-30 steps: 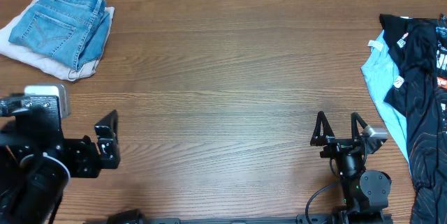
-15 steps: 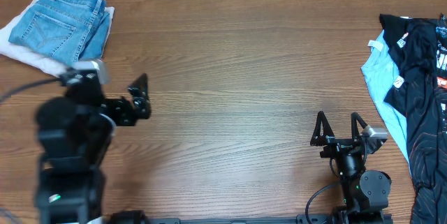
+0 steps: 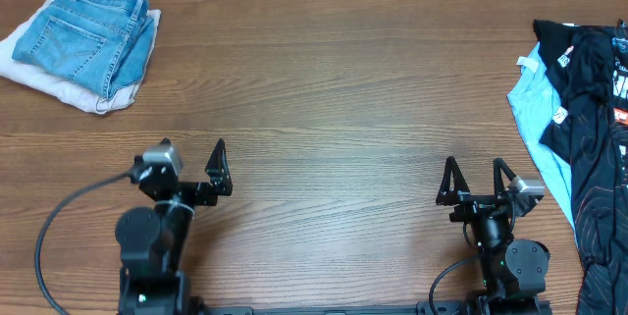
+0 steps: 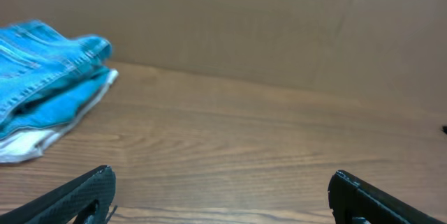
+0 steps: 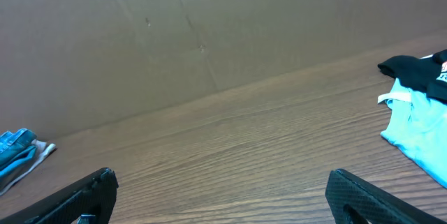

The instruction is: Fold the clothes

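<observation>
My left gripper has come down toward the middle of the table, clear of the folded light blue denim jeans at ten o'clock, spread wide and empty like my right gripper, so that fold looks finished.

Far left: folded light blue jeans lying on a pale cloth | centre: wooden table | behind: plain brown wall | bottom corners: black fingers of the left tool, spread wide, table showing between them.
</observation>
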`<state>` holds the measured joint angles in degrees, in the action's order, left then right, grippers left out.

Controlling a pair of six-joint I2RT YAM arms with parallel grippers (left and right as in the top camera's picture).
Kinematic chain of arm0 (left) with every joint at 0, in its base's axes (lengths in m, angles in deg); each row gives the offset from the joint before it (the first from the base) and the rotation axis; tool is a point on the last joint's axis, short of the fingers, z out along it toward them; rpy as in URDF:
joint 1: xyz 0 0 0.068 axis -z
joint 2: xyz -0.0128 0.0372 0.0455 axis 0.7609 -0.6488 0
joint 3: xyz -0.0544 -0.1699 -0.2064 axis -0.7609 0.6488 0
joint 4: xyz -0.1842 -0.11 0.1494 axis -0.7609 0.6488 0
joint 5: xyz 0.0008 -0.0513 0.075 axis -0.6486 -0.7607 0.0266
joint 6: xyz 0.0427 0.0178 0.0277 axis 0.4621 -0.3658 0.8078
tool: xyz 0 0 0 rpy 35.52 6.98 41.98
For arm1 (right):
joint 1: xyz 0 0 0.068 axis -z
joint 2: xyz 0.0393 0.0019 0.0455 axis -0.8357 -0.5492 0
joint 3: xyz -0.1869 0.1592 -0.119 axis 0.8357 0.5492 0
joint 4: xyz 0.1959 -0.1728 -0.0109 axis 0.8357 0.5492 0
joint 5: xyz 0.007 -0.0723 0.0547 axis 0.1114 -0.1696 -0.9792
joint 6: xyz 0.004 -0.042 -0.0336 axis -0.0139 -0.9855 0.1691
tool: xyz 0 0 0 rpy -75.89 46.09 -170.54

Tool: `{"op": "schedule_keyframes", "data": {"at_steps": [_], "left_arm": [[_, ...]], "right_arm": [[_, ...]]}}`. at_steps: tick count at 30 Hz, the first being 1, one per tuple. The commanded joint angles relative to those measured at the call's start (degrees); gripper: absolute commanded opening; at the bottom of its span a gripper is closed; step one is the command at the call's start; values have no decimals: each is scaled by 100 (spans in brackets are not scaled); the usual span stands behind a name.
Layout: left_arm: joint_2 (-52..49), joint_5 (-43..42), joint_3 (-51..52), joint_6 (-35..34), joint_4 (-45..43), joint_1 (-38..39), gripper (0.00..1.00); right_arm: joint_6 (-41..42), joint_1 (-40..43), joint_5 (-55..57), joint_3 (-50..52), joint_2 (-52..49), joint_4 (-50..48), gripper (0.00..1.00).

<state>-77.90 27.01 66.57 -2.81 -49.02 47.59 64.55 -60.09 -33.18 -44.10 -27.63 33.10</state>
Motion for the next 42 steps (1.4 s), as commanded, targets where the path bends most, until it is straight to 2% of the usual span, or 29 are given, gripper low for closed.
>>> {"op": "schedule_keyframes", "data": {"at_steps": [1,10,18,28,31,42], "left_arm": [[640,382,391,-72,-101,37,100],[1912,518,1172,-74,-70,37,100],[2629,525,1163,57,367,37,100],[2629,509,1163,42,31,39,100],[2629,507,1163,361,-149,37,100],[2627,505,1163,483,1154,39,100]], "right_arm": [[-22,11,-7,61,68,-33,100],[-22,11,-7,61,68,-33,100],[-22,11,-7,61,68,-33,100],[-22,11,-7,61,68,-33,100],[-22,11,-7,61,68,-33,100],[-22,11,-7,61,68,-33,100]]}}
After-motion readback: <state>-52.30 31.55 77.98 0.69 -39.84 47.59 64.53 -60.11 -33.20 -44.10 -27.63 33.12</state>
